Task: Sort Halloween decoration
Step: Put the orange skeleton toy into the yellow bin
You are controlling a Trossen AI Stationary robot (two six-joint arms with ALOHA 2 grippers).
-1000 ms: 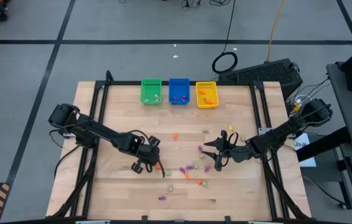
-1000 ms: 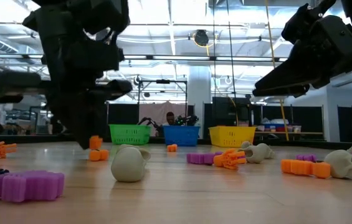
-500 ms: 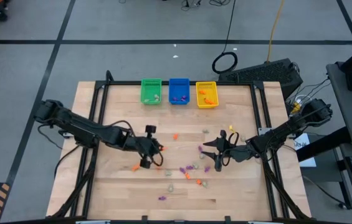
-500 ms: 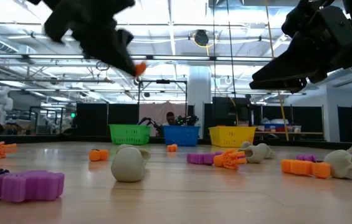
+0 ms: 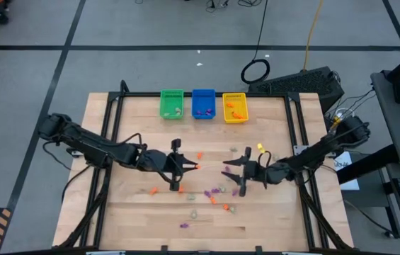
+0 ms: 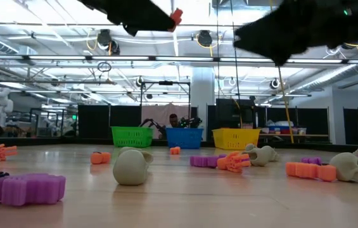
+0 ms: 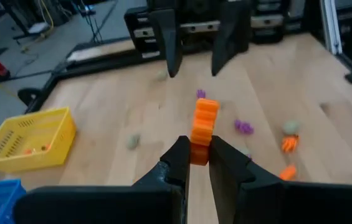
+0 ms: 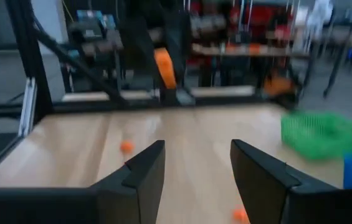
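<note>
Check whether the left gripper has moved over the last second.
Yes. The left gripper, shut on an orange trinket, has risen off the table and swung toward the right gripper.

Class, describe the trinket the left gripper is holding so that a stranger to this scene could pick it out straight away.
Start at the wooden table and follow the left arm to the left gripper near the table's middle. Pinched between its fingers is a ridged orange trinket. Unlike the other trinkets, which lie on the wood or in the bins, it is held up in the air.
</note>
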